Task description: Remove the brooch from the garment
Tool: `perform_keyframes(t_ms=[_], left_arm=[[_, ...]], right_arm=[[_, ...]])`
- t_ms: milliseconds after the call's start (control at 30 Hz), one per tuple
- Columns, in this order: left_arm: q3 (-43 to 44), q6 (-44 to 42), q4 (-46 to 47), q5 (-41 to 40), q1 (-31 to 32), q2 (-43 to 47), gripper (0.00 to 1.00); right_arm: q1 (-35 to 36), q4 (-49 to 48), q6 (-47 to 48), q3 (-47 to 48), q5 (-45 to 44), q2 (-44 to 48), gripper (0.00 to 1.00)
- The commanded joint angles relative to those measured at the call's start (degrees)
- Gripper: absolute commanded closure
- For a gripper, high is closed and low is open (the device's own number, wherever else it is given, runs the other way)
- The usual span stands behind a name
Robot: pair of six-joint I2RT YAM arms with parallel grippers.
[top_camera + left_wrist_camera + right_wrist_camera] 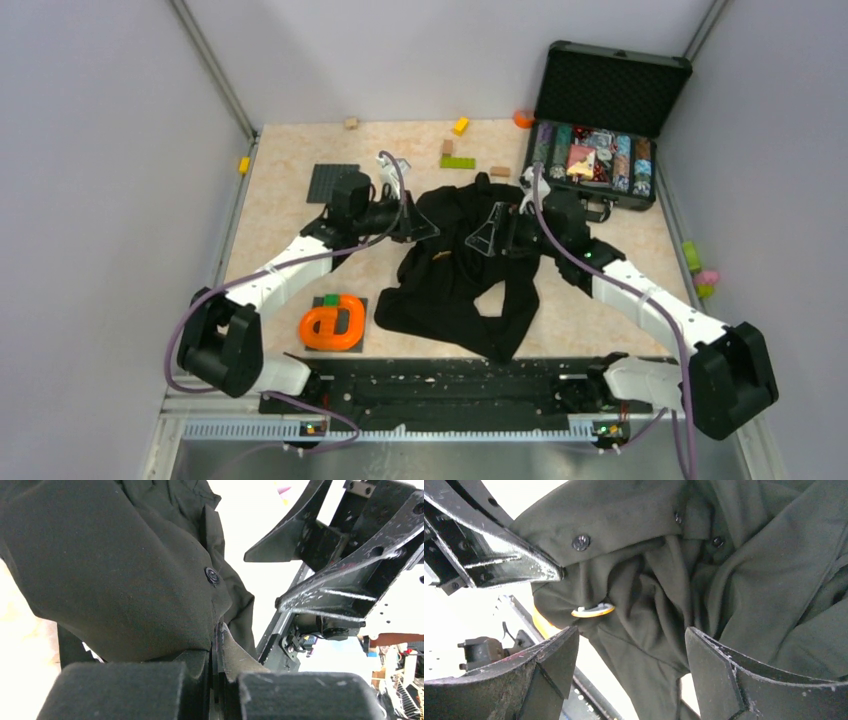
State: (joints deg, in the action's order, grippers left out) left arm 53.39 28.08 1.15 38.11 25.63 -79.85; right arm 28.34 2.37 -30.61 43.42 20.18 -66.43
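Observation:
The black garment lies crumpled in the middle of the table. My left gripper is at its upper left edge, shut on a fold of the cloth, with its jaws pressed together in the left wrist view. My right gripper is open over the garment's upper middle. In the right wrist view its jaws stand wide apart around bunched cloth. The brooch, a small whitish disc with a yellowish rim, sits in a fold just above the left fingertip. Dark buttons show on the cloth.
An open black case with coloured stacked chips stands at the back right. A dark grey baseplate lies at the back left, an orange ring-shaped object at the front left. Small blocks lie behind the garment. Walls close in on both sides.

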Motion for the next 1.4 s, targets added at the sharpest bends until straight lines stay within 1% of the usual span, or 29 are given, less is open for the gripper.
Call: perform_keyframes(t_ms=[0,33,133,200,267,300,367,400,467,500,567,633,733,900,1033,1067,1100,1133,1367], left_arm=[[-0.7,3.6,9.1,2.5,-0.1,1.1,1.00],[0.0,3.5,8.5,3.2,-0.1,0.5,1.00],[2.1,2.7,6.3,4.2,-0.1,-0.8,1.00],[3.7,1.6,3.9,4.5,-0.2,-1.2,1.00],[5.0,0.6,2.0,5.0,-0.1,-1.5,1.00],[5.6,0.1,1.1,5.1,-0.1,-1.7,1.00],[6.5,-0.6,-0.3,5.1,-0.1,-1.7,1.00],[7.0,-0.8,-0.8,5.3,-0.1,-1.9,1.00],[7.9,-0.9,-2.5,5.5,-0.1,-2.4,1.00],[8.1,-0.7,-2.5,5.9,-0.1,-2.5,1.00],[8.6,-0.3,-2.6,6.6,-0.1,-2.9,1.00],[8.7,0.0,-2.6,6.9,0.0,-2.9,1.00],[8.8,0.0,-2.9,7.3,0.0,-2.6,1.00],[9.2,-0.8,-4.1,8.3,0.2,-2.9,1.00],[10.0,-1.2,-4.7,9.8,0.6,-3.6,1.00],[10.1,-1.3,-4.9,10.1,0.6,-3.8,1.00],[10.3,-1.5,-5.3,9.9,0.6,-3.8,1.00],[10.4,-1.7,-5.4,9.3,0.6,-3.7,1.00],[11.4,-2.1,-5.5,8.8,0.6,-3.9,1.00]], right_arm=[[3.4,-2.2,-6.6,-0.7,-3.4,2.2,0.20],[3.6,-5.9,-3.8,-2.6,-2.0,3.2,0.20],[3.7,-16.0,9.7,-7.0,10.3,5.2,0.24],[3.9,-20.5,17.8,-8.9,12.0,6.0,0.25],[4.1,-23.7,22.8,-9.3,10.8,5.7,0.28],[4.2,-24.5,24.8,-8.8,10.8,5.1,0.30],[5.0,-23.0,29.4,-6.2,12.5,2.8,0.39],[5.5,-21.3,33.4,-4.6,14.6,1.3,0.39],[7.6,-18.3,40.7,-2.1,15.3,-1.1,0.34],[8.4,-18.3,43.9,-2.0,15.0,-1.7,0.34],[8.9,-22.1,47.4,-3.1,13.5,-2.2,0.36],[9.0,-22.2,51.4,-3.2,13.7,-3.0,0.38],[9.0,-19.9,55.4,-1.5,13.4,-4.2,0.43],[9.0,-21.4,58.0,-2.1,15.8,-4.3,0.53],[9.0,-21.7,58.0,-1.4,17.2,-5.7,0.54],[9.0,-21.3,58.2,-1.4,18.2,-5.8,0.59],[9.0,-20.1,58.9,-1.0,19.5,-6.0,0.67],[9.1,-18.7,59.6,-0.5,20.7,-6.3,0.70],[9.7,-14.0,60.9,0.6,21.4,-7.6,0.72]])
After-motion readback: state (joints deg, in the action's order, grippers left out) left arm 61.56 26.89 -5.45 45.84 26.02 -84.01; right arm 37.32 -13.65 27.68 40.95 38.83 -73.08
